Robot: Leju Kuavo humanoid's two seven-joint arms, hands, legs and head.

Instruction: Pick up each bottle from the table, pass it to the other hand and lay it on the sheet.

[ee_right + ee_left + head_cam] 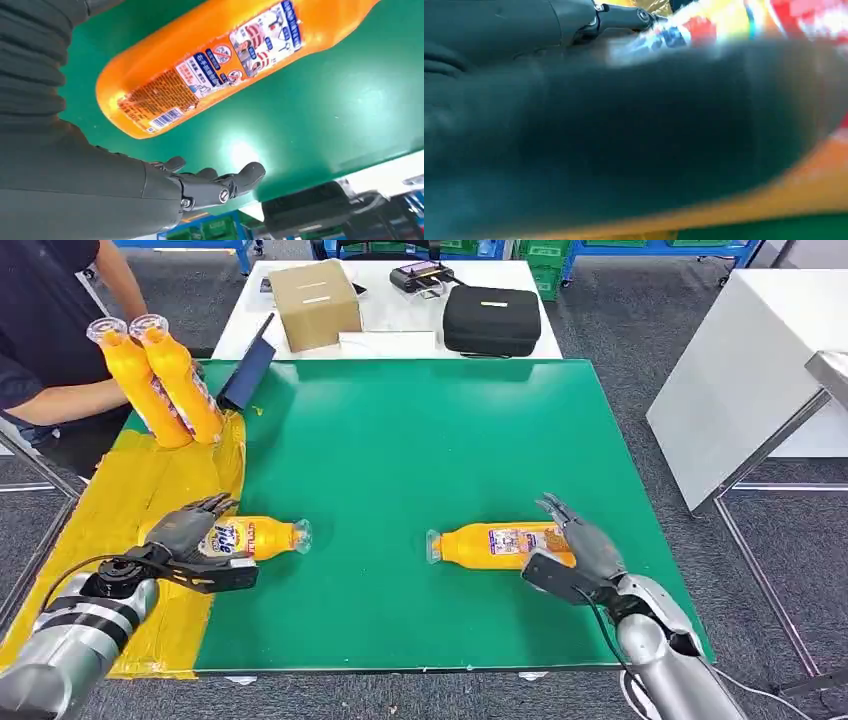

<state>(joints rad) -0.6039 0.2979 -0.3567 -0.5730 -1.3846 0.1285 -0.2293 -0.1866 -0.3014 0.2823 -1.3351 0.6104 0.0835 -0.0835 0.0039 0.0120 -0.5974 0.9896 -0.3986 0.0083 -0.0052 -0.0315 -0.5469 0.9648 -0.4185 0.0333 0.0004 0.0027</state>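
An orange bottle (258, 538) lies on its side at the edge of the yellow sheet (130, 490), its cap end over the green mat (400, 440). My left hand (190, 535) sits over its base end with the fingers spread above it and the thumb apart below it. The left wrist view shows the same bottle's label (704, 27), blurred and very close. A second orange bottle (495, 543) (225, 60) lies on the mat at the front right. My right hand (578, 545) (200, 187) is open beside its base, holding nothing.
At the back left a person (50, 330) reaches beside two orange bottles (165, 380) standing on the sheet. Behind the mat a white table carries a cardboard box (315, 302), a black case (492, 318) and a dark device (420, 276). Another white table (750, 370) stands at the right.
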